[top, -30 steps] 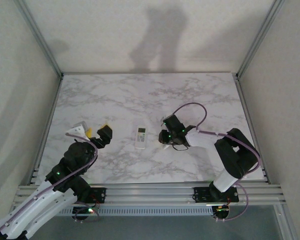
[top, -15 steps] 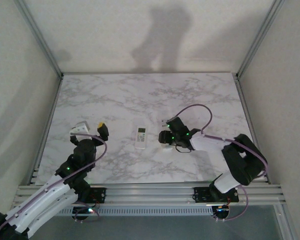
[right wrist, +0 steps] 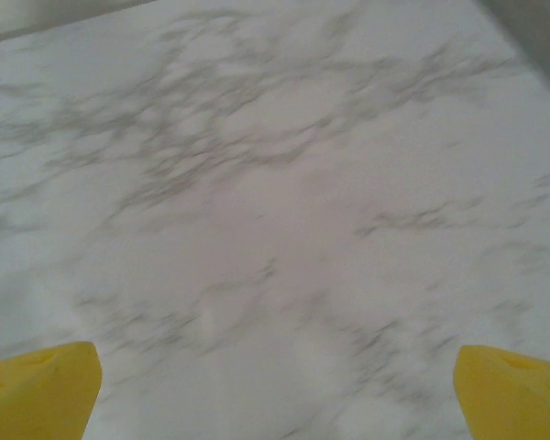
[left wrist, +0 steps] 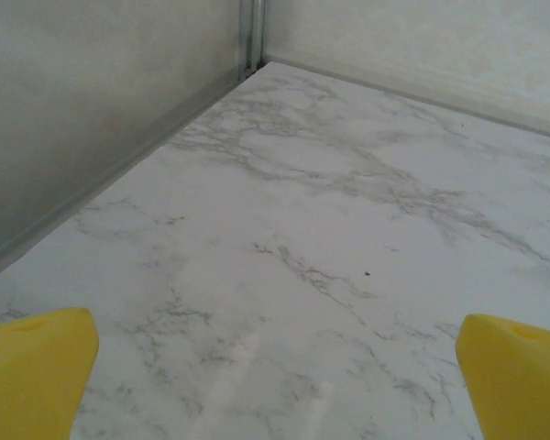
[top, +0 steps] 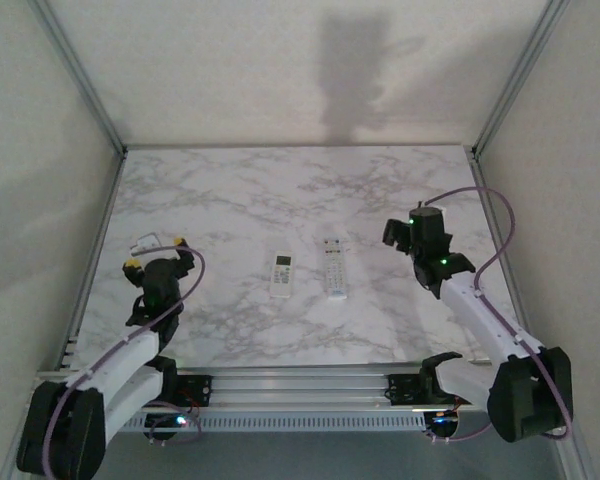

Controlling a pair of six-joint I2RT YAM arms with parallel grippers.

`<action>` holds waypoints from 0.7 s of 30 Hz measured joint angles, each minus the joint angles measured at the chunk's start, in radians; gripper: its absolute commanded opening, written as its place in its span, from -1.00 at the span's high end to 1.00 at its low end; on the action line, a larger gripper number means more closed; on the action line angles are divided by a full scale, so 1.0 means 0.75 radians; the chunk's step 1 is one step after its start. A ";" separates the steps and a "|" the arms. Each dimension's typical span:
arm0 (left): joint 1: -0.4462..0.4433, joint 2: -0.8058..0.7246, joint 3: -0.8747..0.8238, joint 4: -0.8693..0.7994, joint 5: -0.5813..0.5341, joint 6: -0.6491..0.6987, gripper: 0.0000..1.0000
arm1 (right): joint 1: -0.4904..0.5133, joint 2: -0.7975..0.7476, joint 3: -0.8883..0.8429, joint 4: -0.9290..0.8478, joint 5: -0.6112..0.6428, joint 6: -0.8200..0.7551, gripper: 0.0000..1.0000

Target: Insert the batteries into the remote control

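Note:
The remote control (top: 332,267), long, slim and white, lies flat near the table's middle, pointing away from me. No batteries can be seen. My right gripper (top: 407,228) hangs to the right of the remote, well apart from it. In the right wrist view it (right wrist: 275,394) is open, with yellow fingertips (right wrist: 38,390) far apart over bare marble. My left gripper (top: 156,253) is near the table's left edge. It (left wrist: 275,385) is also open, its yellow fingertips (left wrist: 34,376) wide apart with nothing between them.
A shorter, wider white remote (top: 282,275) with a display window lies just left of the long one. The marble table (top: 280,190) is fenced by metal rails and pale walls on the left, back and right.
My right gripper opened and drew back to the right, leaving the long remote uncovered on the table. My left arm pulled back toward the left edge, still open.

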 measured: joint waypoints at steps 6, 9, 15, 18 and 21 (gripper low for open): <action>0.092 0.259 -0.008 0.255 0.164 0.018 -0.99 | -0.196 0.326 -0.121 0.314 0.054 -0.133 -0.97; 0.111 0.381 0.028 0.285 0.183 0.023 -0.99 | -0.219 0.457 -0.160 0.467 0.059 -0.173 -0.97; 0.150 0.522 0.089 0.430 0.273 0.034 -0.99 | -0.228 0.516 -0.325 1.016 -0.150 -0.303 -0.98; 0.152 0.565 0.102 0.493 0.314 0.040 -0.99 | -0.246 0.528 -0.430 1.144 -0.225 -0.325 -0.98; 0.152 0.611 0.129 0.522 0.358 0.066 -0.99 | -0.251 0.536 -0.447 1.202 -0.255 -0.338 -0.98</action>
